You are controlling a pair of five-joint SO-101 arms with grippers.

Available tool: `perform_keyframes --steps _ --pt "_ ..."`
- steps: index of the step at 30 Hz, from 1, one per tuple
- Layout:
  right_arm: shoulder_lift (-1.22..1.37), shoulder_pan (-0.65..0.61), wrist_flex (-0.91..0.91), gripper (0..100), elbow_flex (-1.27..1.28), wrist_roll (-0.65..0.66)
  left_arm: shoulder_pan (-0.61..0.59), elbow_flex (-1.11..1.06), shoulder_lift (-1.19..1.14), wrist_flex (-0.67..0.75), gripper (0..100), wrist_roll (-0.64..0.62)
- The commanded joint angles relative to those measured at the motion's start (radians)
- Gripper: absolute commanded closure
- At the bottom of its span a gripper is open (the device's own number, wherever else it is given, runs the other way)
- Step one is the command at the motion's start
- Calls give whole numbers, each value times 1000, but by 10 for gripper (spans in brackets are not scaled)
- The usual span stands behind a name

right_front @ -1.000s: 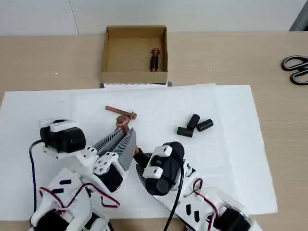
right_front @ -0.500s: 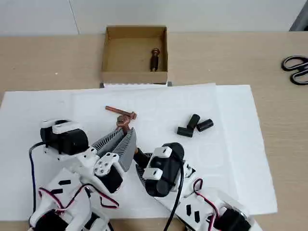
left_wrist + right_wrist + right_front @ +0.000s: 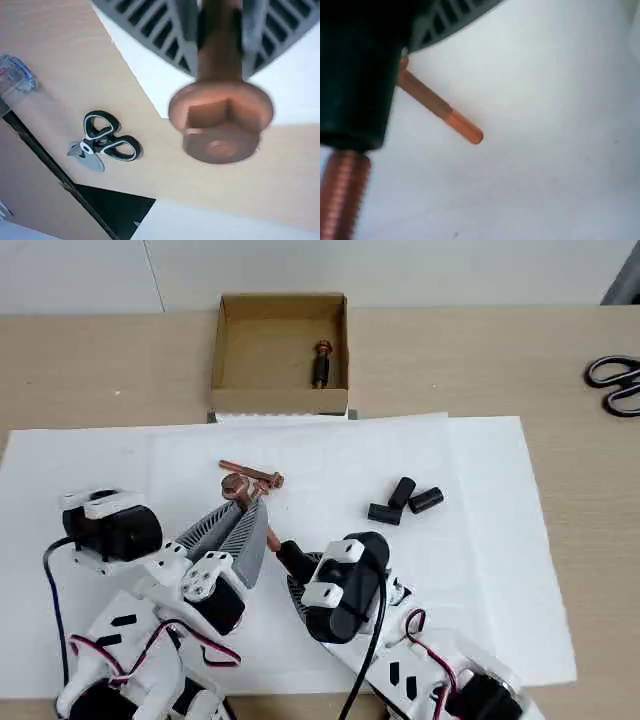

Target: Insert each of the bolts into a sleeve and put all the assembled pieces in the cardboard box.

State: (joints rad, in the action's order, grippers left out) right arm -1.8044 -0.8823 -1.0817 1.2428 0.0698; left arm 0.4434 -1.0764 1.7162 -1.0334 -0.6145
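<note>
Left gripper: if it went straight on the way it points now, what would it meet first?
Probably the table near the paper's edge, beyond the held bolt in the left gripper; height is unclear, so it might pass above.

No writing, number or sign is reading clearly on anything here. The cardboard box (image 3: pixel 280 400) is showing plain brown walls. Near the scissors (image 3: pixel 102 142), a pale object (image 3: pixel 12 75) is carrying blue and red marks, too blurred to read.
</note>
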Motion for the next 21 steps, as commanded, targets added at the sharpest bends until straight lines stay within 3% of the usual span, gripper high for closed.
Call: perform_keyframes --steps 1,21 --pt "-10 10 30 995 -57 6 20 1 -6 26 994 -23" --pt "-10 8 58 995 -51 5 25 -1 -6 43 994 -60"
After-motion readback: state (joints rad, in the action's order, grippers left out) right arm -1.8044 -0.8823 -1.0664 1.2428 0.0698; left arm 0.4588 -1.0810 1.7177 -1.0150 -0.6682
